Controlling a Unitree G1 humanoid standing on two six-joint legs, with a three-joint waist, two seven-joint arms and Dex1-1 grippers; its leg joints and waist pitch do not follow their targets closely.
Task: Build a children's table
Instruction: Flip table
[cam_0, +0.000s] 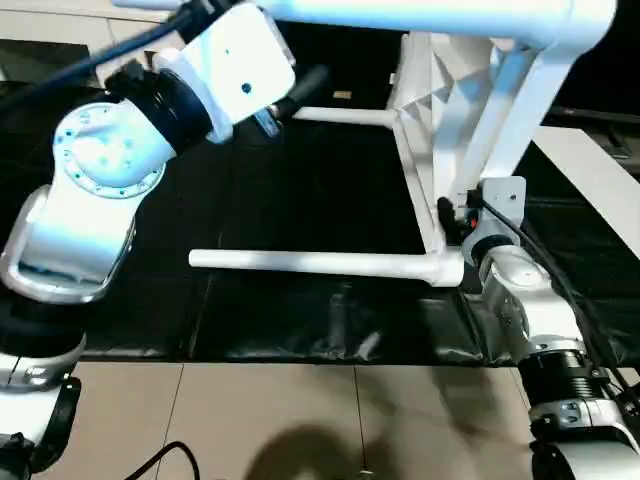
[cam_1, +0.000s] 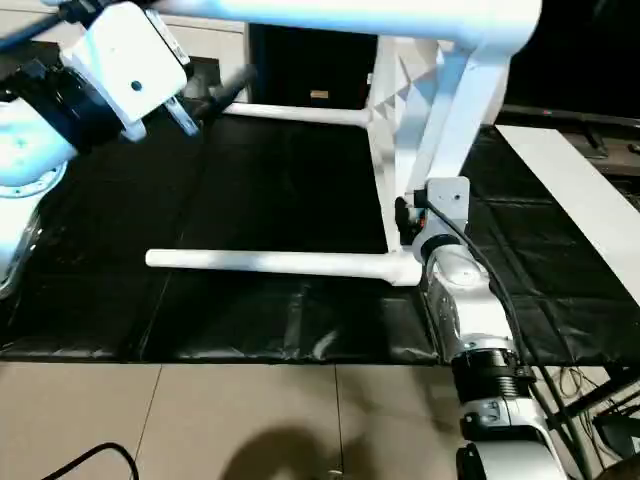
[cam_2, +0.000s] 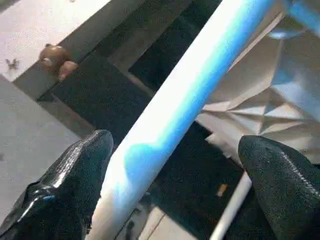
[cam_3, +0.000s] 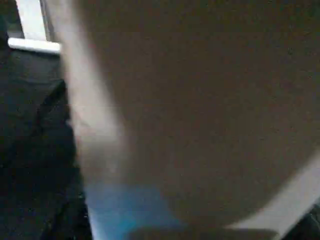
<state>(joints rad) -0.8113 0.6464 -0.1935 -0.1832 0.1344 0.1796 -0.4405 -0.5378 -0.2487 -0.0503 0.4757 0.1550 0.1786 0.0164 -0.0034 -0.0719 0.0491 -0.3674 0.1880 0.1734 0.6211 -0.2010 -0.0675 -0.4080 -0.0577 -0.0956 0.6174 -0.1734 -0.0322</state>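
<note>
The children's table lies on its side on the black mat, its tabletop standing on edge with the ribbed underside facing left. Two legs point left near the floor: a near leg and a far leg. An upper leg crosses the top of the head views. My left gripper is raised at the upper left and open. In the left wrist view its fingertips stand wide apart with a white leg running between them. My right gripper is at the tabletop's lower near corner, beside the near leg's socket.
The black mat covers the floor under the table, with beige tiles in front of it. A long white panel lies at the right. A black cable runs over the tiles at the lower left.
</note>
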